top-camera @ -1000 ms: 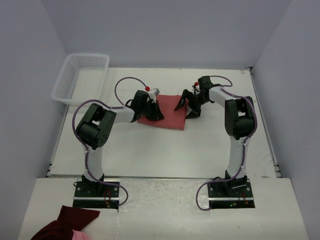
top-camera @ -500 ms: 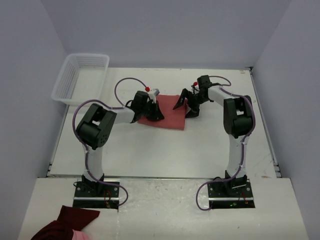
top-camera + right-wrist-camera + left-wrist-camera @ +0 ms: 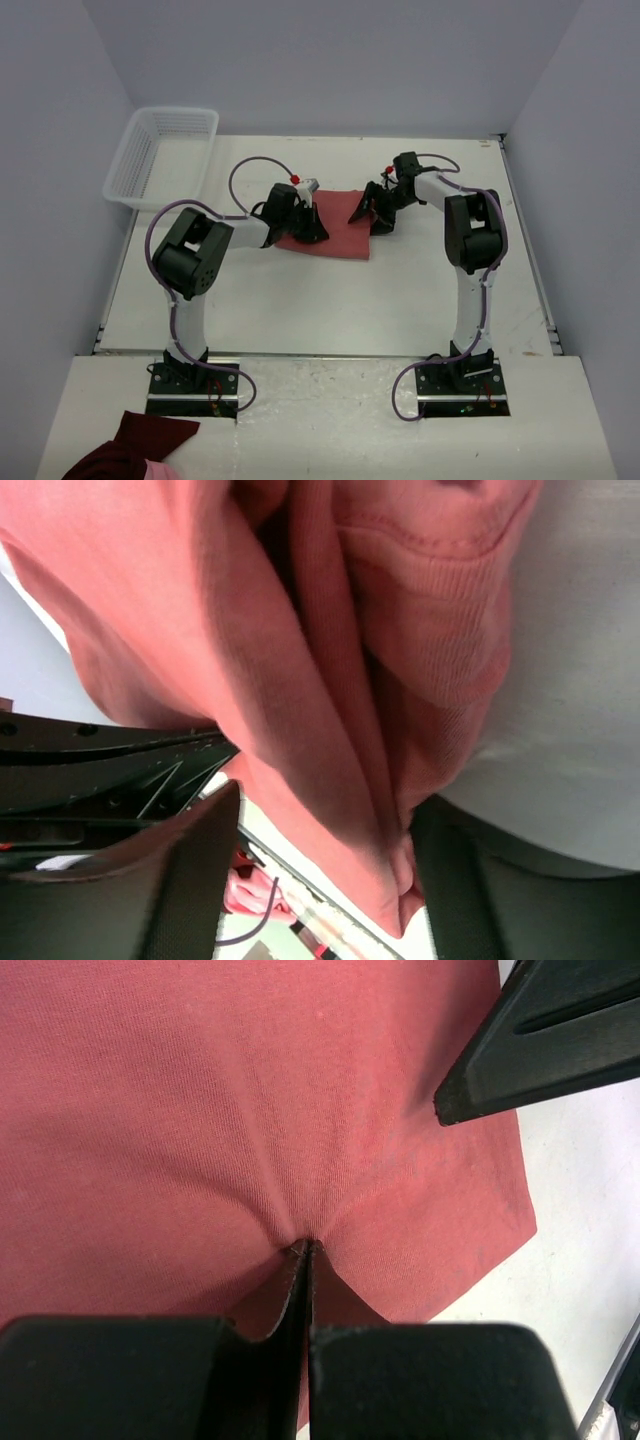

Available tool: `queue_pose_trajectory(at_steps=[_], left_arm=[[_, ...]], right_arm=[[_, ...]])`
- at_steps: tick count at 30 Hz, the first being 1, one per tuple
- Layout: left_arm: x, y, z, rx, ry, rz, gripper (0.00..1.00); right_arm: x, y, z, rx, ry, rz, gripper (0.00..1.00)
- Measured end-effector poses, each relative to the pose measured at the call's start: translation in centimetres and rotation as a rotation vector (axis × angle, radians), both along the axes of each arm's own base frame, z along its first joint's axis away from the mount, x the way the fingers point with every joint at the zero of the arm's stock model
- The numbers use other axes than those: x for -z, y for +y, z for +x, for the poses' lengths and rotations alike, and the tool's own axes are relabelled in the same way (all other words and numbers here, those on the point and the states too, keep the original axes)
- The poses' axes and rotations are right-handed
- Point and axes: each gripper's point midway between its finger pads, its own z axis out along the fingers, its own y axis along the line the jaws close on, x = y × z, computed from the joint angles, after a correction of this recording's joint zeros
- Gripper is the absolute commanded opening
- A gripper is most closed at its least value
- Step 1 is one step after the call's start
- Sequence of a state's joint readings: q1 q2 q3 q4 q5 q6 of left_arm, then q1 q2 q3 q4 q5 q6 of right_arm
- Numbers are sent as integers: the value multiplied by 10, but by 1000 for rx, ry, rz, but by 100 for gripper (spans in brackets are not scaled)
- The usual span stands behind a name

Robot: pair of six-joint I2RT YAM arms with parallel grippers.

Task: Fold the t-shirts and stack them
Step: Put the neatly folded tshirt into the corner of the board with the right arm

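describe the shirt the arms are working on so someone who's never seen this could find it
On the white table, look near the middle, toward the far side. The t-shirt lies there folded into a flat salmon-red rectangle, pinched by the left gripper, the right gripper open around its other edge. It is lighter than the maroon bundle down by the left arm's base.

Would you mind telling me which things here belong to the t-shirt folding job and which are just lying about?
Job in hand:
- salmon-red cotton t-shirt
- left gripper, pinching it
- right gripper, open around its folded edge

Lying about:
- white plastic mesh basket
- dark maroon cloth bundle with pink patch
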State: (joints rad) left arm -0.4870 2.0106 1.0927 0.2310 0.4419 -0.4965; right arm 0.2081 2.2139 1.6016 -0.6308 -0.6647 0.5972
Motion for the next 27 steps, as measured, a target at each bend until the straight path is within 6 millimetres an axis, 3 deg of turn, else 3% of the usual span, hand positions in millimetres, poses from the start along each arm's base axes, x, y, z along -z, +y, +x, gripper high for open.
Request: queue_pose_trajectory(at_steps=[9, 12, 13, 21, 24, 27], left_arm=[[-1, -2, -5, 10, 4, -1, 0], [-1, -2, -6, 13, 7, -3, 0], [-1, -2, -7, 15, 8, -4, 0], [-8, -6, -26, 58, 22, -40, 0], [-27, -13, -34, 85, 2, -69, 0], [-61, -22, -38, 101, -49, -116, 0]], right_arm=[[11, -7, -5, -4, 23, -48, 28], [13, -9, -6, -4, 26, -70, 10], [13, -11, -6, -4, 26, -80, 0], [11, -18, -1, -20, -1, -169, 0], [9, -27, 4, -28, -28, -232, 0], [3, -38, 16, -34, -78, -306, 0]])
